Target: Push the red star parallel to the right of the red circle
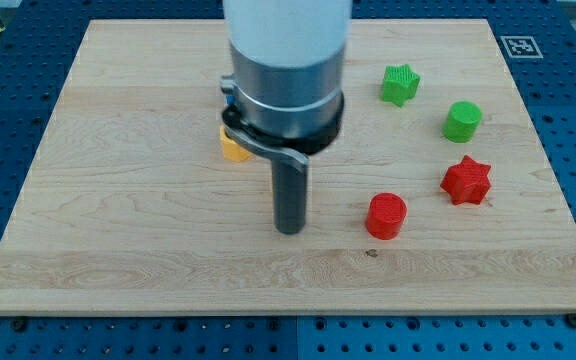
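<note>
Resting left of red circle [386, 215] — my tip [289, 229], red star [466, 180] beyond.

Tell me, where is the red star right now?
The red star sits on the view's right side of the board, up and to the right of the red circle and below the green circle. My tip is left of both red blocks.
</note>
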